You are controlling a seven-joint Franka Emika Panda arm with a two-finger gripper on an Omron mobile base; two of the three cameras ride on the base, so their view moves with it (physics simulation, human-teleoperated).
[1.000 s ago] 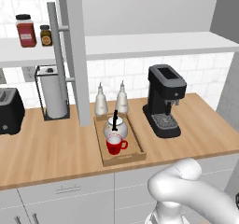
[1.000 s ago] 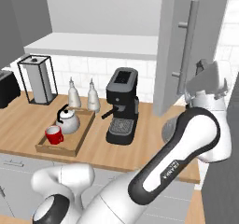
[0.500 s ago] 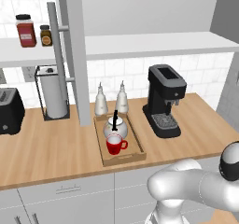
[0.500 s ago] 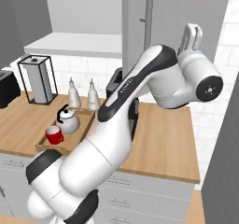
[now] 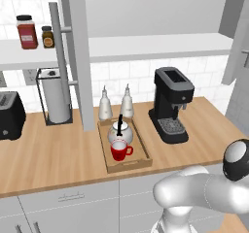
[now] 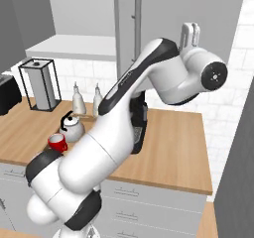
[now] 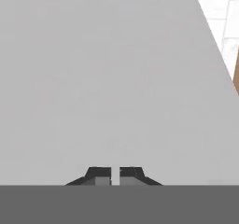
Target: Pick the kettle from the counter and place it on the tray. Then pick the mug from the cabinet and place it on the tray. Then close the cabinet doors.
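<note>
From the left base view I see the kettle (image 5: 119,131) and the red mug (image 5: 118,151) both sitting in the wooden tray (image 5: 142,158) on the desk (image 5: 53,152), the mug in front of the kettle. Two pale bottles (image 5: 115,102) stand just behind the tray, a coffee machine (image 5: 170,104) to its right, a paper towel holder (image 5: 54,96) and a black toaster (image 5: 10,115) to its left. The left cabinet door (image 5: 79,57) stands swung out edge-on, its bar handle (image 5: 60,62) facing left; spice jars (image 5: 35,32) rest on the shelf.

In the right base view the pincer (image 6: 190,34) is raised high against the right cabinet door (image 6: 178,38), beside its bar handle (image 6: 137,43). The kettle (image 6: 72,127) and mug (image 6: 58,143) show past the arm.

Through the hand view the fingertips (image 7: 100,176) sit nearly together with only a slit between, holding nothing; they seem to press the flat grey panel (image 7: 107,78), though I cannot confirm contact.
</note>
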